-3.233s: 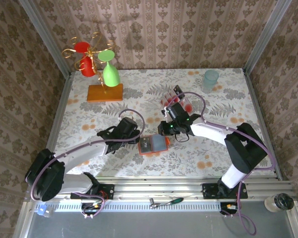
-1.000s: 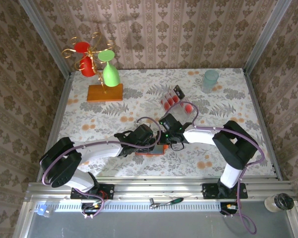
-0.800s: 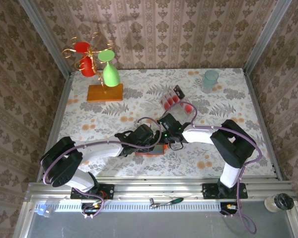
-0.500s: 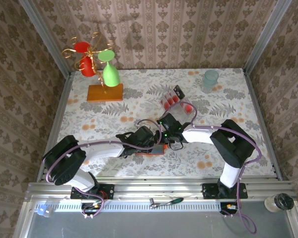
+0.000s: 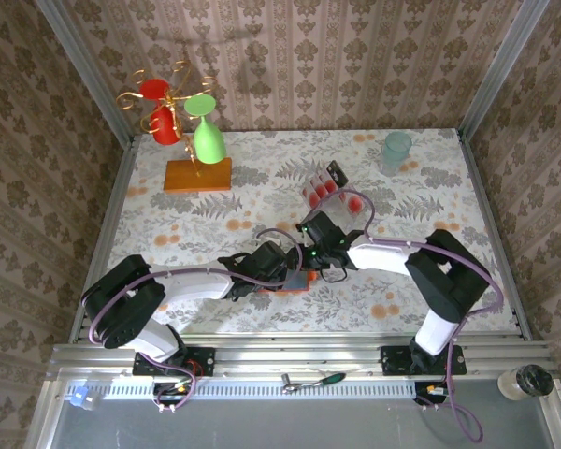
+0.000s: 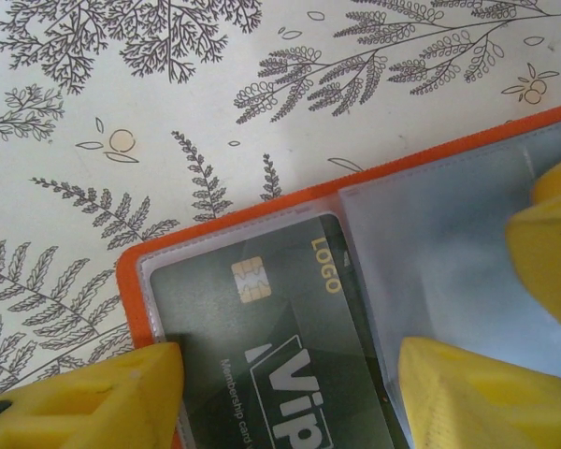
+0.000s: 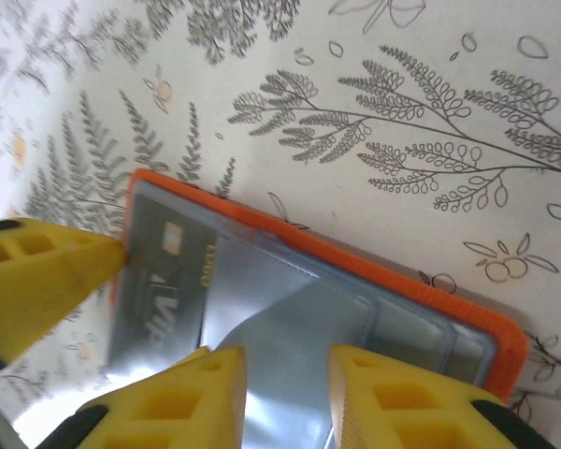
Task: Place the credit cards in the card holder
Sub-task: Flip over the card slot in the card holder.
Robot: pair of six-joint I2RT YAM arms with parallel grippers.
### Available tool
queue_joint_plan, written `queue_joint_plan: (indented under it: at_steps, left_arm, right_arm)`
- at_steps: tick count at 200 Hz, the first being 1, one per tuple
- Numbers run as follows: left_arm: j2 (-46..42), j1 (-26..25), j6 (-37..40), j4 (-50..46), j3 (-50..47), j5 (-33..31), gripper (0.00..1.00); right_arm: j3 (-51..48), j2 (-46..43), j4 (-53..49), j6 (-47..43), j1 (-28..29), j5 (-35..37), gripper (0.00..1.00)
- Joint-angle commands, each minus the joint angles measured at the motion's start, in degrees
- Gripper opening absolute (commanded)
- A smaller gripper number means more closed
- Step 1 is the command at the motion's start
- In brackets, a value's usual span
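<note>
As black plastic credit card (image 6: 280,327) lies sleeved in orange-red folding card holder (image 6: 430,234), spread left claw (image 6: 280,407) likely steadies it; right claw (image 7: 285,393) parted, empty.

Beige-brown damask wallpaper (image 5: 355,56) lines three sides around a table (image 5: 355,304) whose pale cloth (image 5: 168,220) bears grey ferns and orange blossoms; grey aluminium rails (image 5: 290,348) edge its near side.

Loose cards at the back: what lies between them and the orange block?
Nothing; the top view shows bare flowered tablecloth between the loose cards and the orange block.
</note>
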Motion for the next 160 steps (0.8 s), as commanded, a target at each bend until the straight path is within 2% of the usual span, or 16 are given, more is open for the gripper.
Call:
queue_joint_plan:
  at_steps: [1,37,66,88,160]
  left_arm:
    - [1.2,-0.3,-1.4,-0.7,-1.6,-0.6,0.63]
    - [1.1,-0.4,-1.5,-0.7,-1.7,-0.7,0.63]
    - [1.1,-0.4,-1.5,-0.8,-1.7,-0.8,0.63]
    - [1.0,-0.4,-1.5,-0.8,-1.6,-0.8,0.63]
    - [0.4,-0.4,-1.3,-1.1,-1.4,-1.0,0.63]
  right_arm:
    - [-2.2,-2.3,-0.7,1.2,-0.2,1.0,0.35]
    - [-3.0,-0.2,1.3,2.3,-0.2,-0.1,0.37]
    - [-2.6,2.0,2.3,2.7,-0.2,-1.1,0.47]
    - [-2.4,2.9,2.8,2.8,-0.2,-2.0,0.48]
    - [0.4,2.9,1.5,0.5,-0.8,-6.7,0.28]
